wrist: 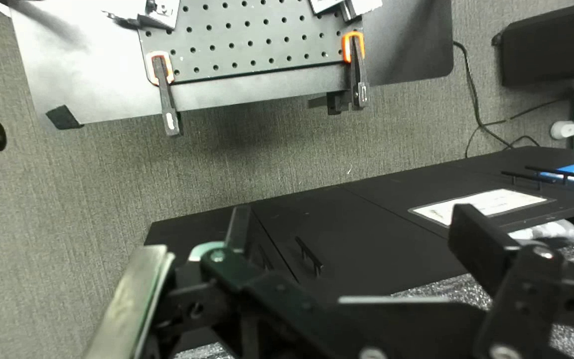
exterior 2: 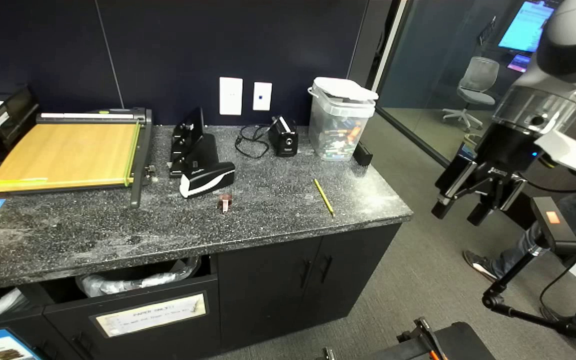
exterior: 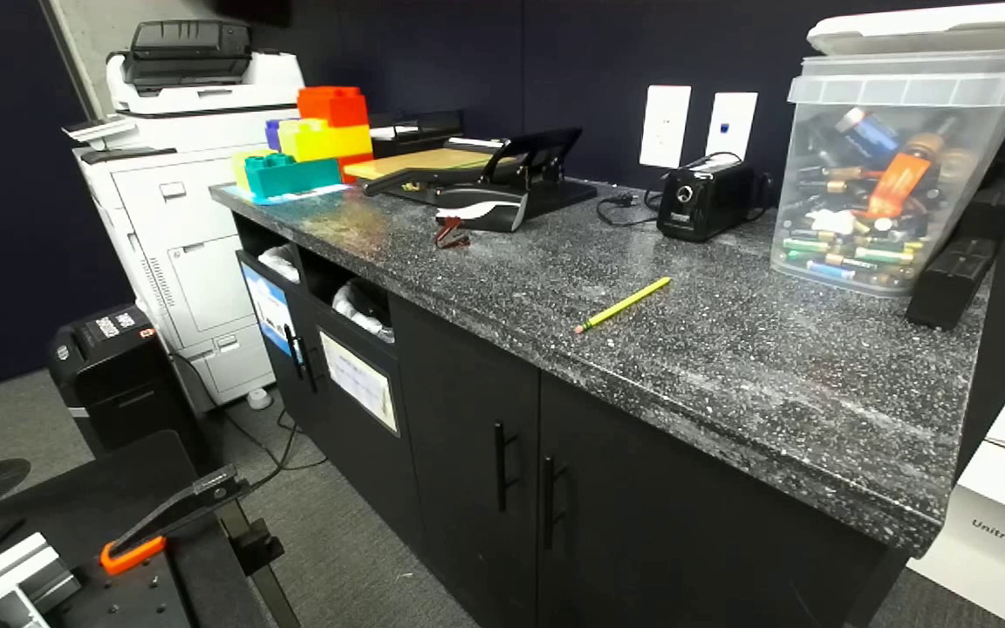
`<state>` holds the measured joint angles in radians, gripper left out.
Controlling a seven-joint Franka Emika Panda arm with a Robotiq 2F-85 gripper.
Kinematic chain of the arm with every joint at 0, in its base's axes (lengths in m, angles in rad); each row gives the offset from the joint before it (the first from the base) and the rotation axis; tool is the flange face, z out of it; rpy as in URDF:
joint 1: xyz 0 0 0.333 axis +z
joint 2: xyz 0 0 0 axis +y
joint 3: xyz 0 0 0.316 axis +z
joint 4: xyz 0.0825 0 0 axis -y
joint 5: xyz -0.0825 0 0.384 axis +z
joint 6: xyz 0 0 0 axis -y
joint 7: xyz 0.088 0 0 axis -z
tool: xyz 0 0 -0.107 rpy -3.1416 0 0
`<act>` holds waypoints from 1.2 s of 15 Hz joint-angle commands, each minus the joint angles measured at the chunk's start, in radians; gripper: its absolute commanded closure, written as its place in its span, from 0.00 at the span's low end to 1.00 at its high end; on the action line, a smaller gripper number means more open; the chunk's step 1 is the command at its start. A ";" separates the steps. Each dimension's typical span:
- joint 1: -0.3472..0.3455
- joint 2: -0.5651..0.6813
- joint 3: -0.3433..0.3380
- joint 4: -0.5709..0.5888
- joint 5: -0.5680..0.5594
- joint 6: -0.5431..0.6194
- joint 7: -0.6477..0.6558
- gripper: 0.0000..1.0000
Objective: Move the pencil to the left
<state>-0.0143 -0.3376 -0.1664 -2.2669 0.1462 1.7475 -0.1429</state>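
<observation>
In an exterior view, the pencil (exterior: 623, 305) lay slantwise on the speckled worktop (exterior: 747, 366), eraser end toward the front edge, with the black sharpener (exterior: 705, 201) behind it and the clear tub (exterior: 895, 89) to the right. In an exterior view, the end effector (exterior 2: 459, 212) hung to the right of the worktop, released, its 2 fingers (exterior 2: 479, 215) spread; the pencil lay well apart from it, to its left in that view, nearer the front edge than the tub. In the wrist view, the fingers stood wide of each other before the black cabinet (wrist: 366, 224), and 2 orange-footed clamps (wrist: 167, 99) sat at the edge of a perforated plate (wrist: 277, 52).
</observation>
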 commanded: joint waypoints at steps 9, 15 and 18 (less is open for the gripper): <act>0.027 0.583 0.119 0.572 0.039 0.152 0.160 0.00; 0.016 0.866 0.144 0.894 0.014 0.176 0.160 0.00; 0.025 0.984 0.143 1.002 -0.016 0.193 0.170 0.00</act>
<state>0.0114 0.5188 -0.0367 -1.4132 0.1726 1.9347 0.0018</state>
